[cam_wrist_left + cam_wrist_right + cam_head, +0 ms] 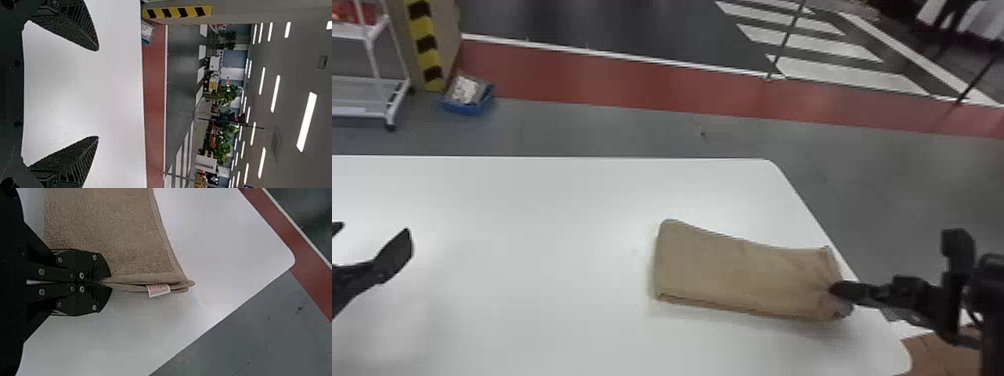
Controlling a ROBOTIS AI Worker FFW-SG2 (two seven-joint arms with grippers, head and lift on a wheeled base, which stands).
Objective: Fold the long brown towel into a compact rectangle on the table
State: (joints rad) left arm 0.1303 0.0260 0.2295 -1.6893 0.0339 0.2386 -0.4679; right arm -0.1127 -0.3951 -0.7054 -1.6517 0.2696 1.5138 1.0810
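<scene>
Towel (pixel 742 275), brown, folded in layers into a flat oblong, lies lower right of centre in the head view, on the white table (pixel 532 225). Right gripper (pixel 838 288) pinches its end between closed fingers; left gripper's (pixel 374 231) fingers stand open. The right wrist view reveals a small tag (pixel 158 290). One towel, one tag, two grippers.

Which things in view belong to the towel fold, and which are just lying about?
Job:
brown towel
white table
right end effector, closed on towel
left end effector, open

Just about:
blue bin, on floor
white rack
striped post
</scene>
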